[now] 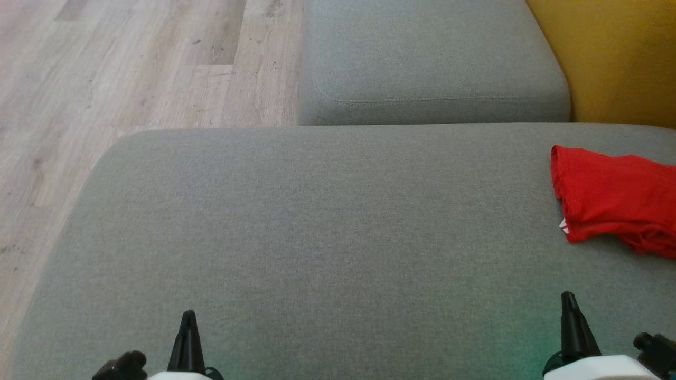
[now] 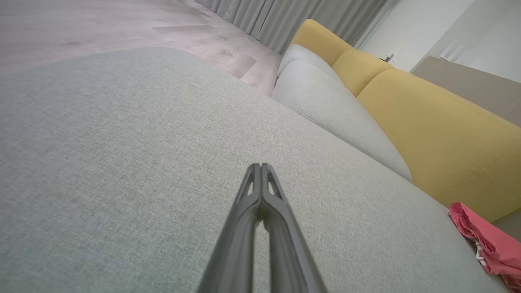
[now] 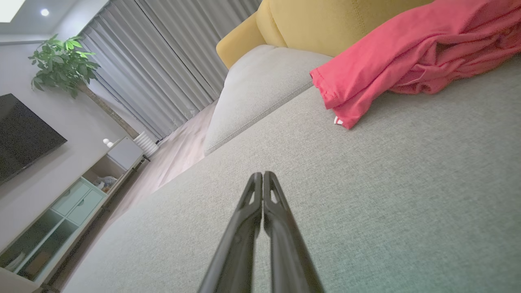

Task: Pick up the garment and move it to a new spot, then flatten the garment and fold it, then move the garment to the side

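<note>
Matt grey woven-cloth sofa seat [image 1: 317, 221], soft red cloth garment [image 1: 612, 195], wood-look floor [image 1: 105, 68]

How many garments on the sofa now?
1: a red garment at the far right of the grey seat, ahead of the right gripper; it runs past the head view's edge, so more may be hidden.

The left gripper [image 2: 260, 167] is pointing across the grey sofa seat [image 2: 101, 162], its fingers [image 2: 240, 228] pressing together (tips touching). The red garment [image 2: 488, 244] is lying crumpled on the seat, well apart from the fingers, beside the yellow back cushion [image 2: 439, 134].
</note>
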`<state>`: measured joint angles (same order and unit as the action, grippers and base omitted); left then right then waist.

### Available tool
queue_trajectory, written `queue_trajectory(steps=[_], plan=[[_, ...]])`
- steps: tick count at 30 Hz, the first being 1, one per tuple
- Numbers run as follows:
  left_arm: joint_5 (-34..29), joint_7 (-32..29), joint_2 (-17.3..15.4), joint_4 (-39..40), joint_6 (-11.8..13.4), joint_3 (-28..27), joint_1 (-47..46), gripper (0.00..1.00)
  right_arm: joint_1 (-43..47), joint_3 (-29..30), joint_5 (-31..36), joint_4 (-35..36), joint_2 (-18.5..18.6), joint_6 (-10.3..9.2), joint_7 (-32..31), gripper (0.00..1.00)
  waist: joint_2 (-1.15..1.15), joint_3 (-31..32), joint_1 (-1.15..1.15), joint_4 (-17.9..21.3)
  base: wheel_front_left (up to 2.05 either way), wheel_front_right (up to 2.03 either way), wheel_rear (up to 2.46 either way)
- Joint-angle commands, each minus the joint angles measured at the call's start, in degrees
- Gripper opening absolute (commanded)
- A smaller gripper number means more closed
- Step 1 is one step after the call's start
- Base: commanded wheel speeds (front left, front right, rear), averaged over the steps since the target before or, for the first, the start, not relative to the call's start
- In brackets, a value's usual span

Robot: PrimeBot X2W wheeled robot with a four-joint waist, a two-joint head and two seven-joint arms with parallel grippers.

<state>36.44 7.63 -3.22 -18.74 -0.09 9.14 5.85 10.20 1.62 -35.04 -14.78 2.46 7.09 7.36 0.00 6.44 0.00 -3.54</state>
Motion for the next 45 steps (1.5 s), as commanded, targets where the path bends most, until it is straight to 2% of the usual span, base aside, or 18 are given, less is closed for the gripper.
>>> queue_trajectory(steps=[1,45], plan=[[1.3,-0.2,0.1,2.0,-0.5,-1.5,-3.5,0.00,-2.9,0.0,-1.5,1.7,0.2,0.14,-0.2,0.00,0.00,-0.1,0.00,0.0,0.00,0.00,0.00],[30.3,-7.6,0.2,3.4,-4.2,-9.1,-8.0,0.00,-10.1,2.6,-31.1,1.2,0.3,0.27,-7.5,0.00,0.00,-3.6,0.00,1.9,0.00,0.00,0.00]])
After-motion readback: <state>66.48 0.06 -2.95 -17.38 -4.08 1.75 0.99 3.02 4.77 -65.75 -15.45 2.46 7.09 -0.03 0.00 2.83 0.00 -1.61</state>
